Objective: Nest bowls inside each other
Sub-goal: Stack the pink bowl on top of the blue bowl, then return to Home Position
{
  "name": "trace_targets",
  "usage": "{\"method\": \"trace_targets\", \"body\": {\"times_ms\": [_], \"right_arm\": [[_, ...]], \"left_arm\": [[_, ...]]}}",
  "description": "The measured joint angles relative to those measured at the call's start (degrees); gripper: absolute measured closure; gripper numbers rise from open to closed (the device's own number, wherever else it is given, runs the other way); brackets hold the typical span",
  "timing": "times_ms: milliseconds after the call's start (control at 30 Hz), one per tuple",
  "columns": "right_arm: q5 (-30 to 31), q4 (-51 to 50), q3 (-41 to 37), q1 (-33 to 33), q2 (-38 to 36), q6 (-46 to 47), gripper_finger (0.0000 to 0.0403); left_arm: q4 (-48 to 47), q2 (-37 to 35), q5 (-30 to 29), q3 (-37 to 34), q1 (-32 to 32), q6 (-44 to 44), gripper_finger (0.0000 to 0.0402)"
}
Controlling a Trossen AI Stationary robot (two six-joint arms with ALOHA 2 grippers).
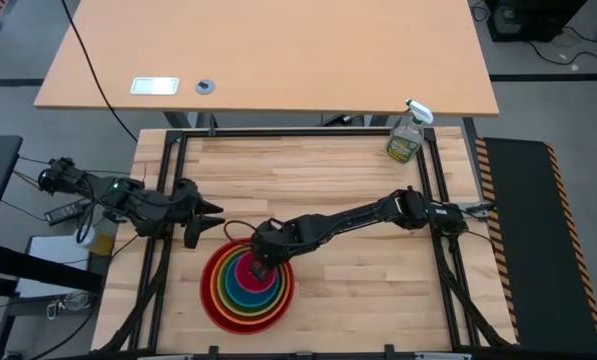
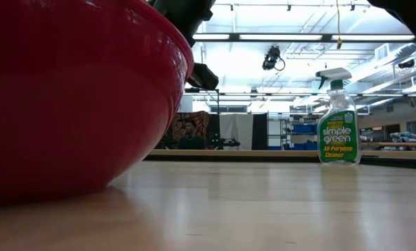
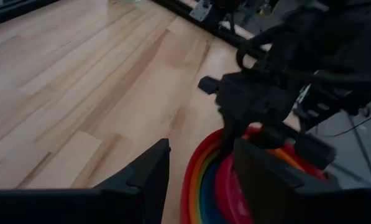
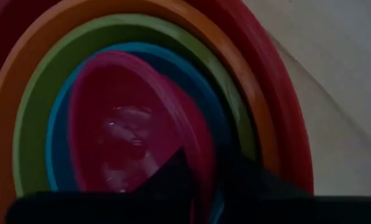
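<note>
Five bowls sit nested near the table's front left: red [image 1: 214, 300] outermost, then orange [image 4: 255, 109], lime green [image 4: 36, 99], blue [image 4: 56, 149] and pink [image 4: 123, 124] in the middle. The red bowl [image 2: 68, 90] rests by its base on the wooden table. My right gripper [image 1: 260, 264] reaches down over the stack and is slightly open. One finger [image 4: 169, 180] stands inside the pink bowl and the other [image 4: 247, 186] outside its rim. My left gripper [image 3: 201, 180] hovers open to the stack's left [image 1: 203, 215], with nothing between its fingers. My right gripper comes slanting down from the far right, its fingers on either side of the pink bowl's rim [image 4: 202, 168], one inside and one outside. The pink bowl sits in the blue one. Whether the fingers touch the rim I cannot tell.
A clear spray bottle [image 1: 406, 135] with a green label [image 2: 338, 132] stands at the table's far right corner. Bare wood lies between it and the stack. A dark metal frame [image 1: 168, 160] borders the table top.
</note>
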Motion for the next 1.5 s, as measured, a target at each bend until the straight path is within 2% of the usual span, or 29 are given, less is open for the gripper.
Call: {"method": "trace_targets", "body": {"times_ms": [333, 833, 967, 1167, 1267, 1433, 1500], "right_arm": [[-6.82, 0.00, 0.02, -1.18, -0.26, 1.29, 0.0257], [-15.03, 1.41, 0.26, -2.60, -0.63, 4.29, 0.0256], [-13.75, -0.10, 0.24, -3.05, -1.06, 4.31, 0.0256], [-8.72, -4.81, 0.24, -3.61, -3.96, 2.49, 0.0256], [-5.00, -7.27, 0.24, -3.80, -6.28, 0.83, 0.0256], [4.58, -9.51, 0.22, -3.79, -10.85, -4.46, 0.0256], [6.21, -10.66, 0.22, -4.28, -12.23, -5.84, 0.0256]], "left_arm": [[-3.71, 0.02, 0.01, 0.00, 0.00, 0.07, 0.0221], [-3.95, 0.02, 0.05, 0.00, 0.00, 0.12, 0.0221], [-4.38, 0.02, 0.12, 0.00, 0.00, 0.12, 0.0221], [-5.11, 0.00, 0.14, 0.00, 0.00, 0.09, 0.0221], [-4.44, -0.44, 0.16, 0.00, 0.00, 0.05, 0.0221], [-3.58, -1.37, 0.14, 0.04, 0.00, 0.82, 0.0221], [-3.86, -1.68, 0.14, 0.04, 0.00, 1.08, 0.0221]]}}
